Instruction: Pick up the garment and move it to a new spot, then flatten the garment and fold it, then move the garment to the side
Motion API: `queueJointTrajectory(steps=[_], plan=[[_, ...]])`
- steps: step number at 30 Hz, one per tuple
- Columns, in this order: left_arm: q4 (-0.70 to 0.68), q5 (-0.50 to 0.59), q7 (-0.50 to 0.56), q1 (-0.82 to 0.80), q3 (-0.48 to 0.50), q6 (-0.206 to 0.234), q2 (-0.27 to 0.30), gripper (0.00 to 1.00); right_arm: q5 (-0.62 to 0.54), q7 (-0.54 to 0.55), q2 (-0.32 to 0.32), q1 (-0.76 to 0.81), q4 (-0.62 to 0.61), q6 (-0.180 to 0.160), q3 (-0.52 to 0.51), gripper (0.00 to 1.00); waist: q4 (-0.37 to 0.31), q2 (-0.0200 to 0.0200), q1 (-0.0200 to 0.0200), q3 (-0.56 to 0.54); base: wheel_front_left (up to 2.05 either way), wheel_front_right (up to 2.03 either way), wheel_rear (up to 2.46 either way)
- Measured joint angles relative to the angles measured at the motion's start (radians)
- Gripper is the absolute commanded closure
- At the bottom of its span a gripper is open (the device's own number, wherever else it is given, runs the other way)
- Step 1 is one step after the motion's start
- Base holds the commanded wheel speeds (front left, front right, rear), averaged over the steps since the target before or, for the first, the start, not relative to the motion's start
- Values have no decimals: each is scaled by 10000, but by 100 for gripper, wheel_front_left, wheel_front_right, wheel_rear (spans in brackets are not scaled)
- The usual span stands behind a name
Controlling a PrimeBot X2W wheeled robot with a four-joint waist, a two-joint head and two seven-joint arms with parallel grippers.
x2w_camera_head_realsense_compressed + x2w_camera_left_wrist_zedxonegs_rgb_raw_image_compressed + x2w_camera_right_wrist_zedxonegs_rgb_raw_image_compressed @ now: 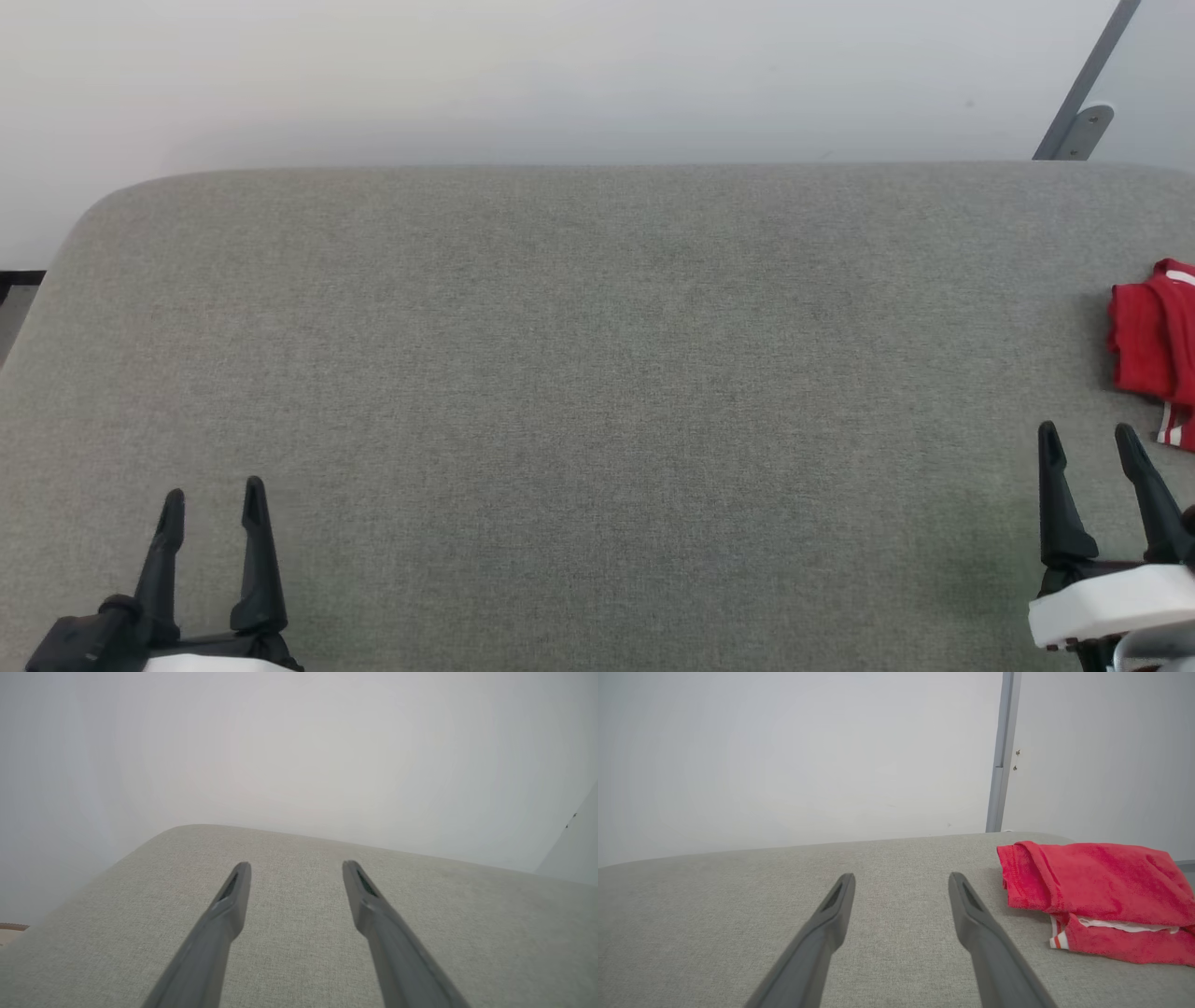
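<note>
Surface: grey cloth-covered pad with rounded far corners, a pale wall behind it, and a grey metal strut at 1 o'clock in the head view.

Garment: the red garment lies at 3 o'clock on the pad, cut off by the head view's right edge. In the right wrist view it is a compact layered bundle with red on top, a white layer and a bit of red-white striped trim showing at its near edge. No lettering can be seen.

Left gripper: at 7 o'clock in the head view, well apart from the garment. Its jaws are spread wide with nothing between them. The left wrist view has the left gripper over bare pad.

Right gripper: at 4 o'clock in the head view, with the garment near it at roughly 1 o'clock from the tips, not touching. Its jaws are also spread wide and empty, as the right wrist view confirms.

Progress, as judged: the garment reads as folded in layers and parked at the side, which would fit the final step done. A loosely bunched shirt waiting for its first pick-up would look similar.

Left to do: if folded, nothing beyond clearing the arms. If not, the whole sequence remains.

Doubt: how neat the fold is can't be judged, since part of the bundle is out of frame.
</note>
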Motion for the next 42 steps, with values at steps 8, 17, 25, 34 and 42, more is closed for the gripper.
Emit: queueJointTrajectory(steps=[8, 17, 25, 34, 42], plan=[[125, 88, 0, 8, -102, 0, 13, 0, -17, 0, 148, 235, -65, 0, -109, 0, -82, 0, 0, -21, 0, 0, 0], [119, 92, -2, 0, -192, 0, 12, 100, 10, 0, 240, 333, -65, 0, -38, 100, 2, 0, 0, -22, 0, 0, 0], [692, -424, 138, 54, -274, 0, -182, 100, 487, 221, 504, 483, 451, 0, 73, 100, -8, 0, 0, -42, 0, 0, 0], [915, -2059, 529, -88, -341, 0, -171, 100, 2042, 625, 581, 419, 456, 0, 84, 100, -26, 0, 0, -85, 0, 0, 0], [1095, -3229, 805, -296, -391, 0, -161, 100, 3160, 947, 654, 275, 447, 0, 102, 100, -39, 0, 0, -119, 0, 0, 0]])
